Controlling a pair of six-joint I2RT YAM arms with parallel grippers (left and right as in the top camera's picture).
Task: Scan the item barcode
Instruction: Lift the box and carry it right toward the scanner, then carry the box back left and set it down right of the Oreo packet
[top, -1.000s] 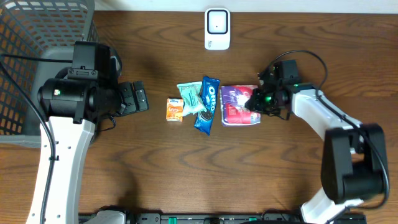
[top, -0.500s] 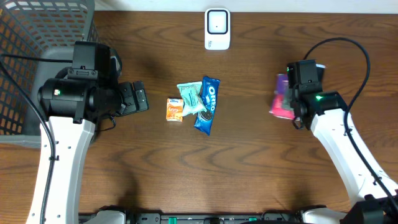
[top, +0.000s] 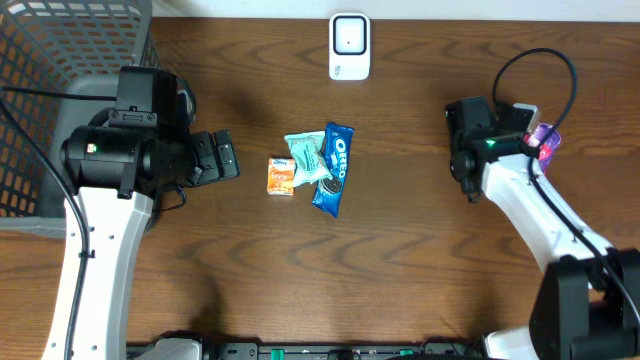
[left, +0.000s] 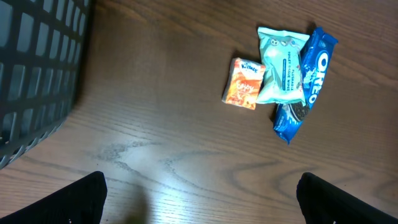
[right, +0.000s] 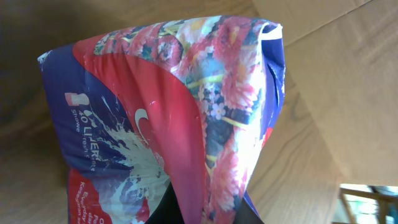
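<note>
My right gripper (right: 205, 213) is shut on a pink and purple flowered pack (right: 168, 112), which fills the right wrist view; a fold of its wrapper is pinched between the dark fingers. In the overhead view only a corner of that pack (top: 545, 138) shows past the right gripper (top: 530, 128), held above the table at the right. The white scanner (top: 349, 45) stands at the back middle, well to the pack's left. My left gripper (top: 226, 155) is open with nothing in it, left of the snacks, and its jaws (left: 205, 205) stand wide over bare wood.
A blue Oreo pack (top: 333, 168), a teal pack (top: 308, 158) and a small orange pack (top: 281, 175) lie together at the table's middle. A grey plastic basket (top: 60, 60) fills the back left corner. The right arm's cable (top: 540, 70) loops above it.
The right gripper has lifted the flowered pack from beside the snacks and carried it to the right, turning it so that it is mostly hidden from above. The left arm has stayed still.
</note>
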